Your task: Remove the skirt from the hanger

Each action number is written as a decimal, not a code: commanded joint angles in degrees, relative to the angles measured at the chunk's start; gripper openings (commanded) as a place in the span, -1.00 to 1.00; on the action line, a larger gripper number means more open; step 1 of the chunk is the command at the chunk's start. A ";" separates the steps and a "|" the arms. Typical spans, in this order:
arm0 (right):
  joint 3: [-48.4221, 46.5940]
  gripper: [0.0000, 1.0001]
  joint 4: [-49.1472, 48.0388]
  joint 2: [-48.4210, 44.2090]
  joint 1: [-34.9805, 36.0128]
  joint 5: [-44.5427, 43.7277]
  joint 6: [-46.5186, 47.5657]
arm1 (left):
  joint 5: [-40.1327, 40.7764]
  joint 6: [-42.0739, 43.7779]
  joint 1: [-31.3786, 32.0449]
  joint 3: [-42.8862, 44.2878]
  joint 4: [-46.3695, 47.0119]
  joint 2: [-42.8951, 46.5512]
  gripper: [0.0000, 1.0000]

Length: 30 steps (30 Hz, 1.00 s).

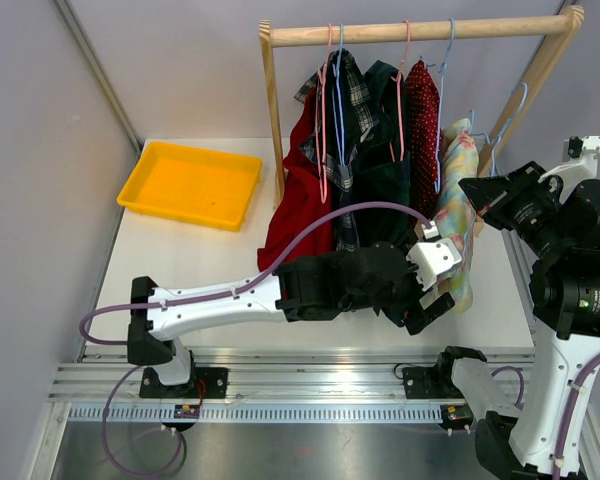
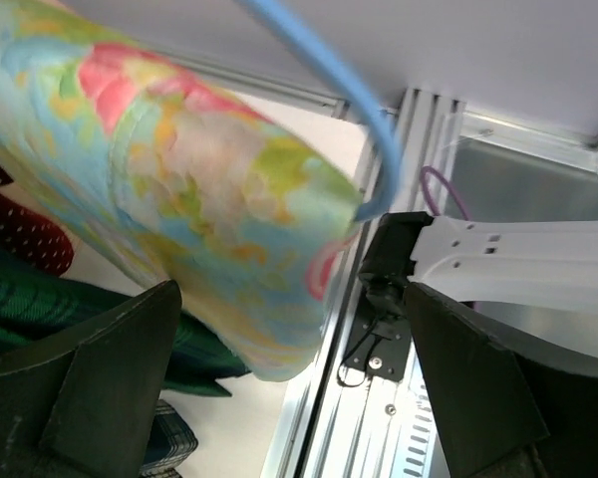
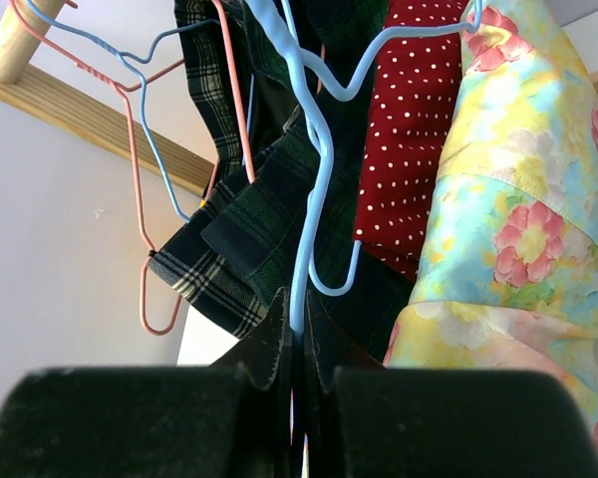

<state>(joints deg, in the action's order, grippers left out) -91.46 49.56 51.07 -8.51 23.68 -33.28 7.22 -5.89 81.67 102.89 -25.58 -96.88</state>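
Observation:
The skirt (image 1: 458, 200) is floral, in yellow, blue and pink, and hangs on a light blue hanger (image 1: 510, 115) at the right end of the rack. My right gripper (image 3: 297, 319) is shut on the thin blue hanger (image 3: 314, 149), with the skirt (image 3: 518, 219) draped just beside it. My left gripper (image 1: 435, 290) reaches in low under the skirt. In the left wrist view its fingers (image 2: 130, 368) stand wide open, and the skirt's lower end (image 2: 199, 199) hangs between their tips. Whether a finger touches the cloth is unclear. The blue hanger wire (image 2: 349, 90) curves past above.
A wooden rack (image 1: 420, 32) carries a red garment (image 1: 300, 190), plaid and dark green garments and a red dotted one (image 1: 422, 130) on pink and blue hangers. A yellow tray (image 1: 192, 183) lies at the back left. A metal rail (image 1: 310, 380) runs along the near edge.

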 commanded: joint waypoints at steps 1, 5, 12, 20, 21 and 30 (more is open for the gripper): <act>-2.85 -1.00 -4.30 -0.18 0.43 1.98 -0.12 | 5.60 0.00 -0.02 -1.20 3.61 2.75 0.90; -3.20 -1.00 -4.12 -0.35 0.60 2.51 -0.21 | 9.47 0.97 -0.02 -1.91 5.28 2.14 0.75; -3.20 -1.00 -4.47 -0.36 0.87 2.95 -0.30 | 13.43 2.81 -0.11 0.81 8.18 -0.41 -0.61; -7.32 -1.00 -2.81 1.31 0.78 -0.38 2.68 | 8.78 -3.50 1.03 -11.28 12.92 3.71 -1.00; -8.11 -1.00 -2.02 2.27 0.87 -1.70 3.21 | 8.77 -5.60 2.60 -14.70 15.19 6.33 -1.00; -18.40 -1.00 1.68 8.33 0.87 -8.39 7.96 | 21.75 -26.06 21.22 -41.27 12.60 17.16 -1.00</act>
<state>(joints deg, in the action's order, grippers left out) -105.89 57.80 57.49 -7.62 19.44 -28.62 23.18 -20.93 96.51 65.36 -8.40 -82.81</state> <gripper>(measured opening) 0.041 0.023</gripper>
